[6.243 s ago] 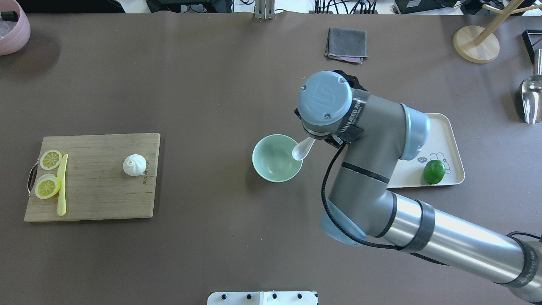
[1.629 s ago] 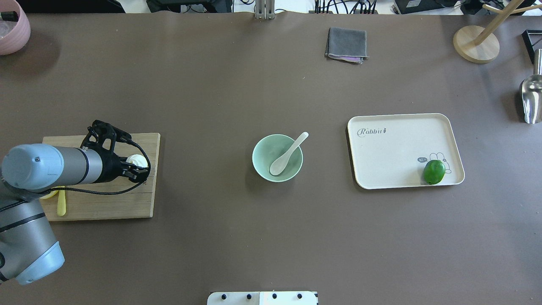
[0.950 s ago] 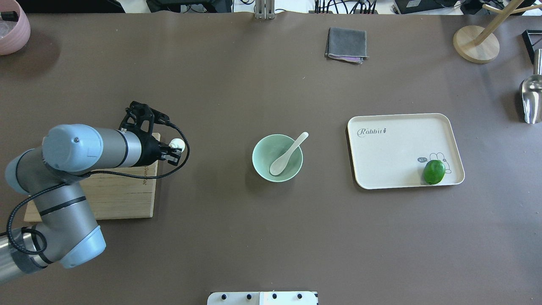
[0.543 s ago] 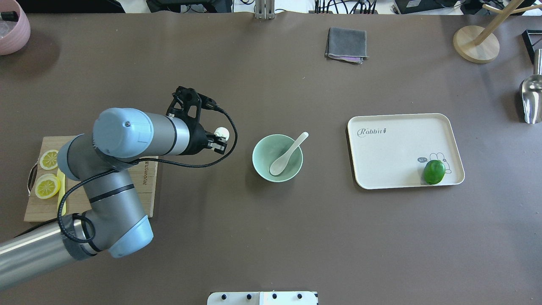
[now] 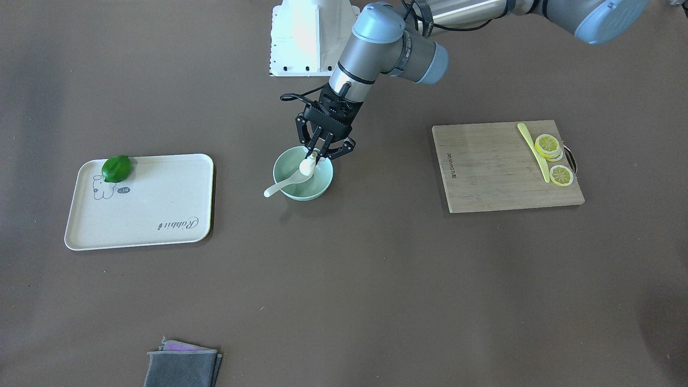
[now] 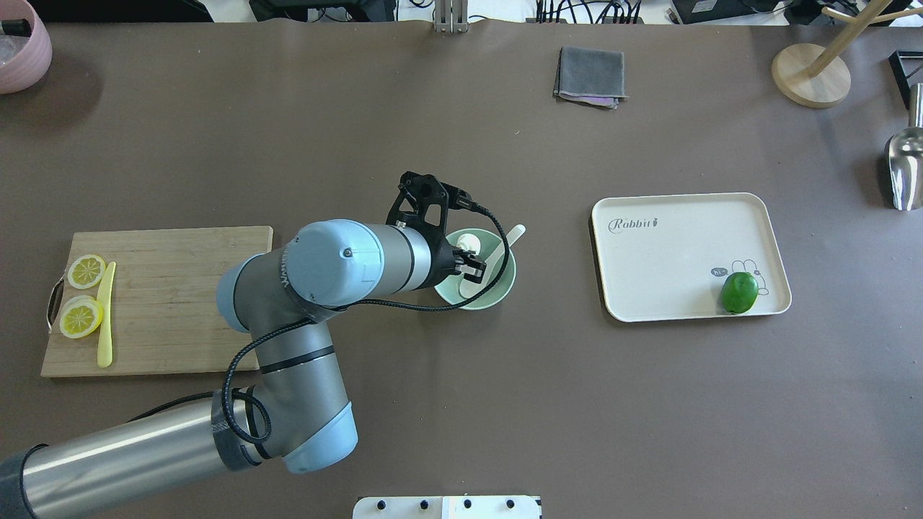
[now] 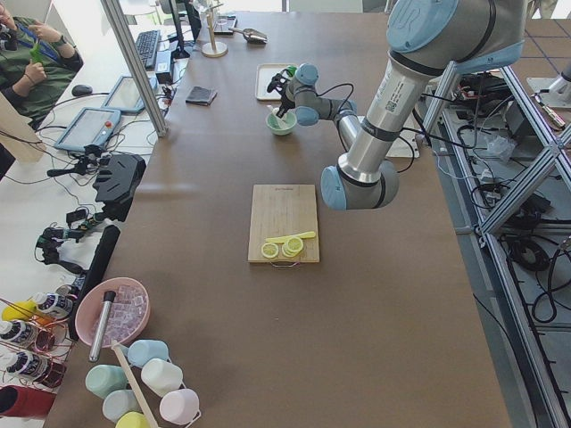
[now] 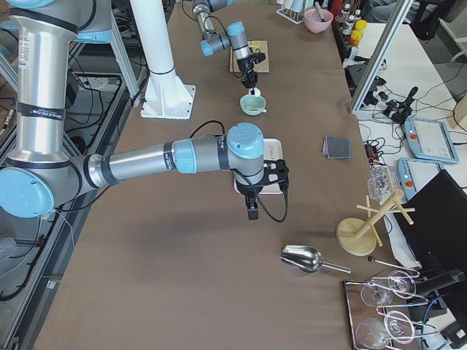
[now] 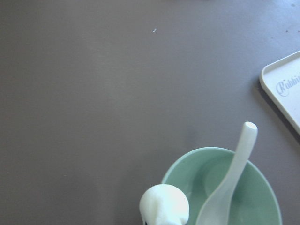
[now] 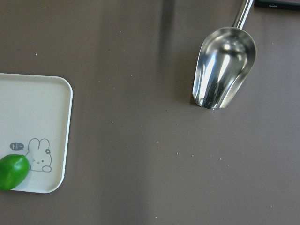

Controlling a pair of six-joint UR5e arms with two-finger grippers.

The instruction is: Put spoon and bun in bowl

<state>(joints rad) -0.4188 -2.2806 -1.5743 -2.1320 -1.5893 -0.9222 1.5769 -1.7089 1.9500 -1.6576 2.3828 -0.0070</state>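
The pale mint-green bowl (image 6: 497, 295) stands mid-table; it also shows in the front view (image 5: 322, 185) and the left wrist view (image 9: 267, 187). The cream-white spoon (image 6: 513, 234) leans in it, scoop down, handle over the rim (image 5: 277, 188) (image 9: 236, 164). My left gripper (image 6: 470, 261) (image 5: 317, 156) hangs over the bowl's left part, starting to open on the white bun (image 6: 467, 242) (image 5: 307, 166) (image 9: 165, 204), just above the bowl. My right gripper (image 8: 252, 208) shows only in the exterior right view, near the tray; I cannot tell its state.
A wooden cutting board (image 6: 166, 303) with lemon slices (image 6: 81, 317) and a yellow-green knife (image 6: 106, 317) lies left. A cream tray (image 6: 670, 267) with a lime (image 6: 740, 292) lies right. A grey cloth (image 6: 591, 76), a wooden stand (image 6: 811, 76) and a metal scoop (image 6: 905, 169) lie farther off.
My left arm lifted the bun off the cutting board and carried it right to over the bowl. Before that, my right arm left the spoon in the bowl and withdrew.
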